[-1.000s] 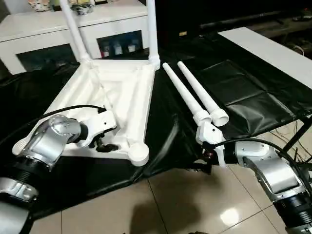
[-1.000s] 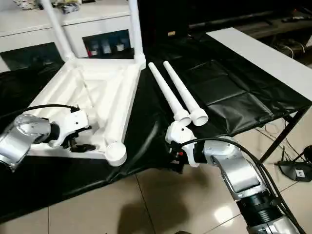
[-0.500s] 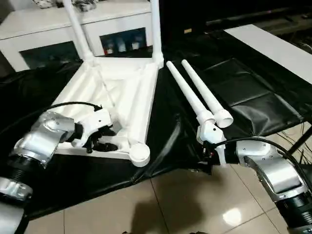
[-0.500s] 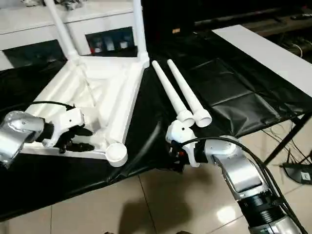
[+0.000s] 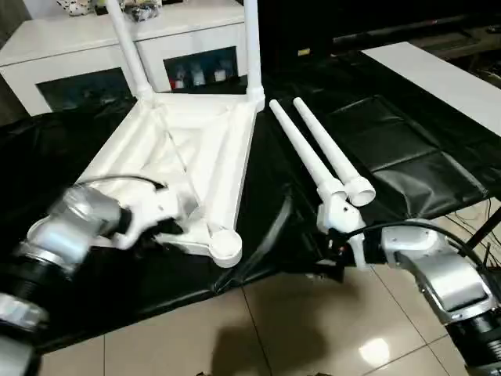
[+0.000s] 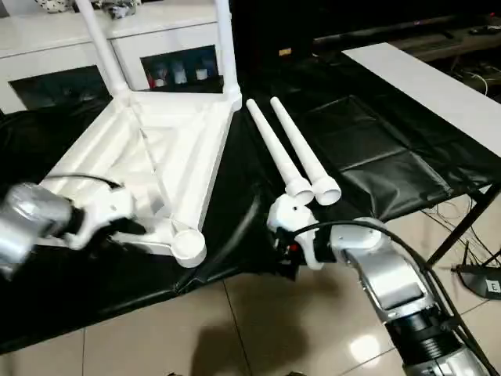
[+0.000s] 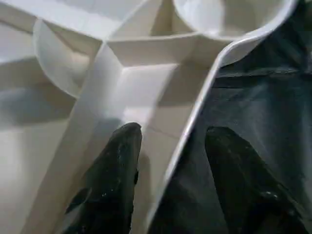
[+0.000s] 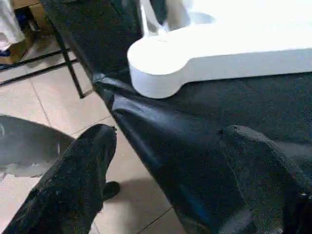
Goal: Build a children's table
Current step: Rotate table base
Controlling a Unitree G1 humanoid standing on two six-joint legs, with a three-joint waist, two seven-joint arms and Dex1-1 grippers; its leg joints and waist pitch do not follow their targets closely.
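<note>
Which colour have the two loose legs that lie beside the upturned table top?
The two loose legs are plain white, clearest in the left eye view against the black cover.

Left end effector [image 7: 170, 161] fingers astride the children's table [image 7: 146, 83] rim.

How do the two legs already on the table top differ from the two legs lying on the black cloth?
The mounted legs stand upright, fixed in the far corners of the upside-down table top. The loose legs lie flat, side by side on the black cloth, beside the top, open wide ends facing the robot. All four are white, long and tapered.
</note>
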